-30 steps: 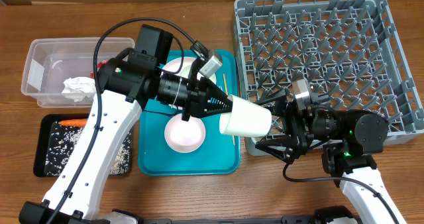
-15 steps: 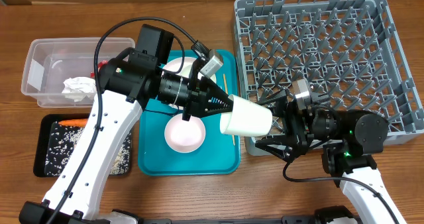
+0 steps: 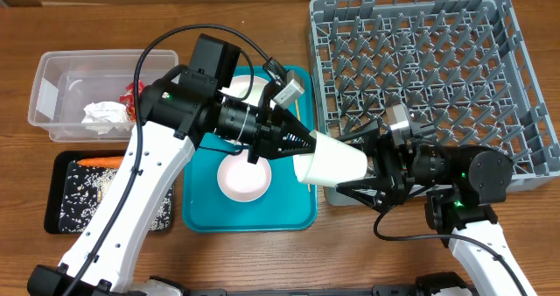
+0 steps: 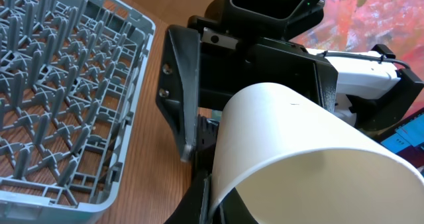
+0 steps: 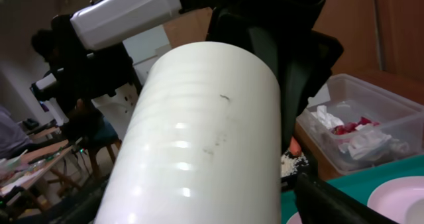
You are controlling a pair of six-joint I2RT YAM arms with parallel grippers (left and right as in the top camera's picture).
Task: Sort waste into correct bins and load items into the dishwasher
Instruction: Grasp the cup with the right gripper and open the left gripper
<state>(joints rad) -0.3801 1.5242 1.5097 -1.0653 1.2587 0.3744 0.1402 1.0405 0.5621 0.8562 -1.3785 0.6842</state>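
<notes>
A white cup [image 3: 331,163] lies on its side in the air between the two arms, over the right edge of the teal tray. My left gripper [image 3: 306,145] is shut on the cup's rim [image 4: 218,184], one finger inside and one outside. The right gripper [image 3: 343,165] stands open, a finger on either side of the cup's base end [image 5: 205,138]; I cannot see whether the fingers touch it. The grey dishwasher rack [image 3: 420,68] is just behind and right of the cup. A pink bowl [image 3: 242,178] sits on the teal tray.
The teal tray [image 3: 206,213] also holds a white dish [image 3: 238,88] and a thin wooden stick [image 3: 297,108]. At left, the clear tub [image 3: 61,86] contains a napkin [image 3: 103,116] and a red wrapper [image 3: 133,90]. The black tray [image 3: 61,208] holds a carrot [image 3: 98,162] and rice.
The left arm has carried the cup to the right, deeper between the right gripper's fingers. The right fingers have drawn a little closer together.
</notes>
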